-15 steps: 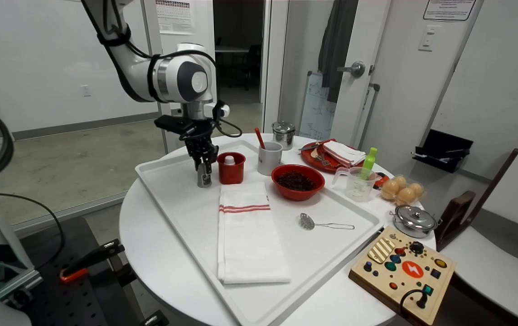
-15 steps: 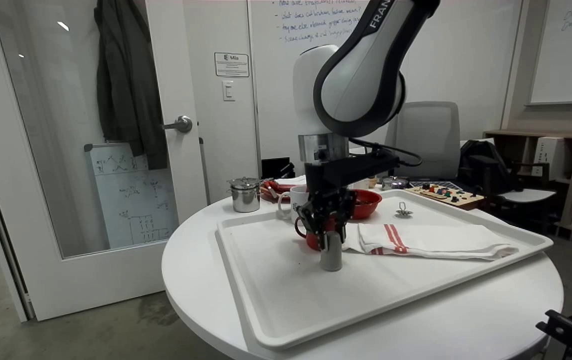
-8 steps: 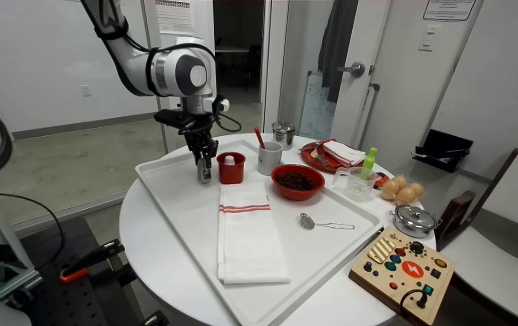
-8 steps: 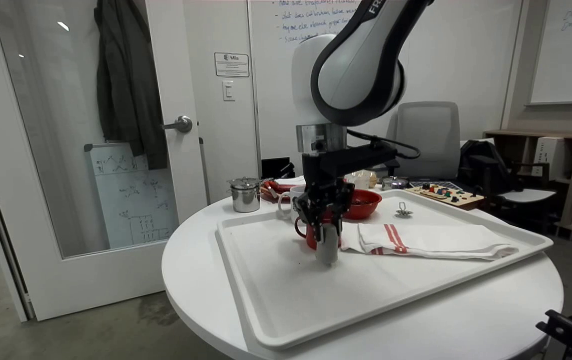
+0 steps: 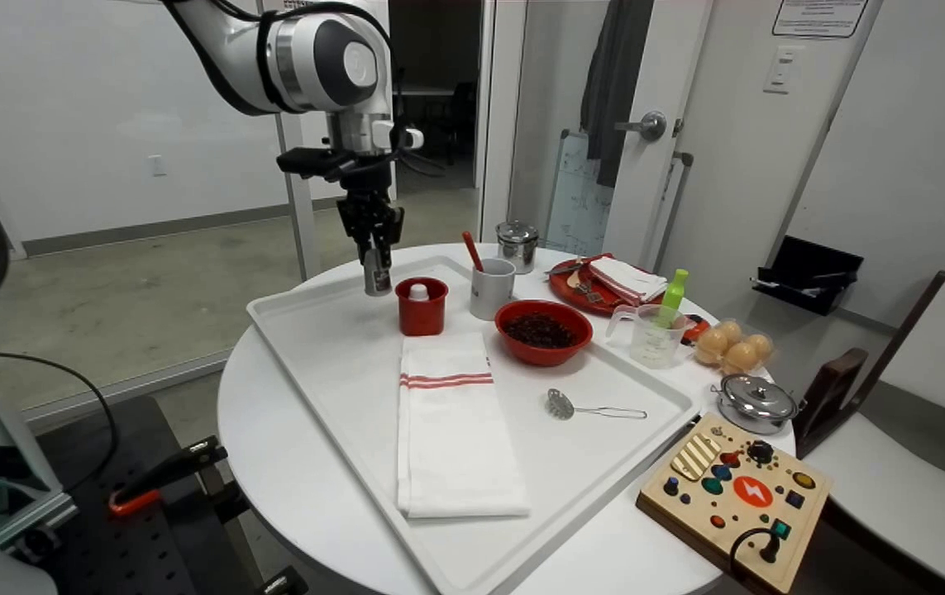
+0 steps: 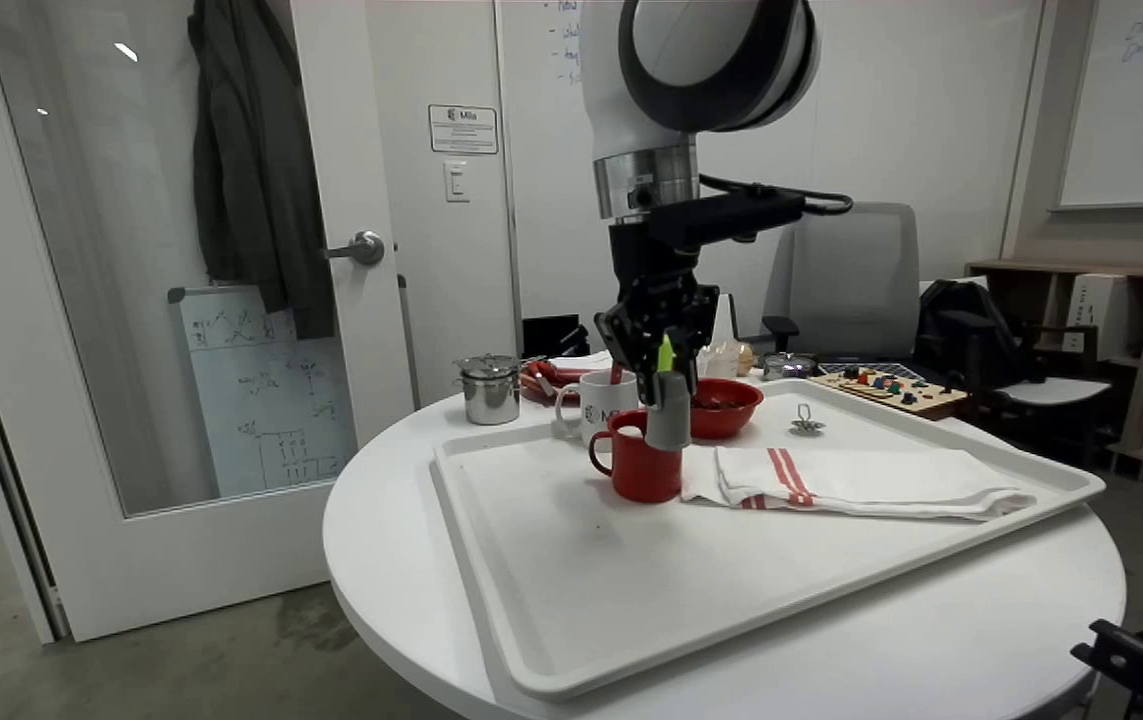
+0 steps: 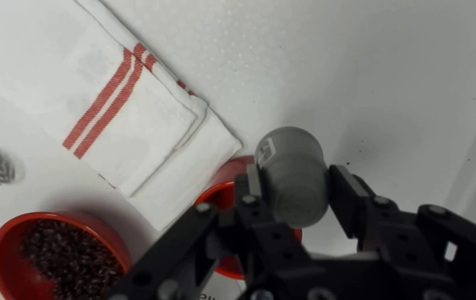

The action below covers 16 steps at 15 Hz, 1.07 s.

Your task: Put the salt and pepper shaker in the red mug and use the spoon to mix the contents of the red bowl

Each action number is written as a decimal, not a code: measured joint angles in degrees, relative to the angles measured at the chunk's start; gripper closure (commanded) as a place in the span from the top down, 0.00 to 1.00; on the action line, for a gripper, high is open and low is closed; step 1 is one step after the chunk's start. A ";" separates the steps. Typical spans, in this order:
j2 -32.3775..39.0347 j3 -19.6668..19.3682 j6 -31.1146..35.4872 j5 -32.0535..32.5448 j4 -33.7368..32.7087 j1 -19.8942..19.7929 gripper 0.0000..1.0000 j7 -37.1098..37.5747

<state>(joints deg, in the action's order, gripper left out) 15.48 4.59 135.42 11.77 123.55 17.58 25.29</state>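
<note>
The claw [image 7: 295, 183], part-closed, grips 1 grey shaker [image 6: 669, 425] by its sides, in the air above the tray [image 5: 331, 364] near the red mug [image 5: 421, 320]; 1 white shaker [image 5: 418, 292] sits inside that mug; the spoon [image 5: 559, 404] lies on the tray near the bowl [image 5: 540, 356].

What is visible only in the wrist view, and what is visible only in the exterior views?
Only the wrist view: a close look down at the upper end of the grey shaker.

Only the exterior views: the pale shaker in the red mug, the green bottle, the button board.

Shared: the gripper closed on the grey shaker, the red mug, red bowl, striped cloth and metal spoon.
</note>
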 measured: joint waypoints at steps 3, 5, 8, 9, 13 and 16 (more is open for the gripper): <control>-0.75 -0.29 -0.63 1.44 -0.39 -0.55 0.18 0.01; -0.68 -0.64 -0.63 2.42 -0.76 -1.03 0.18 0.04; -0.03 -1.57 -0.63 3.78 -1.64 -1.93 0.18 0.04; 0.33 -1.84 -0.60 4.12 -2.03 -2.27 0.18 0.04; 2.84 -2.91 -0.59 4.51 -4.23 -3.05 0.18 0.04; 5.35 -3.20 -0.59 4.51 -6.65 -3.13 0.18 0.04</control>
<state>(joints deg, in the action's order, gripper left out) 20.83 1.39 134.83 16.28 116.90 14.45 25.33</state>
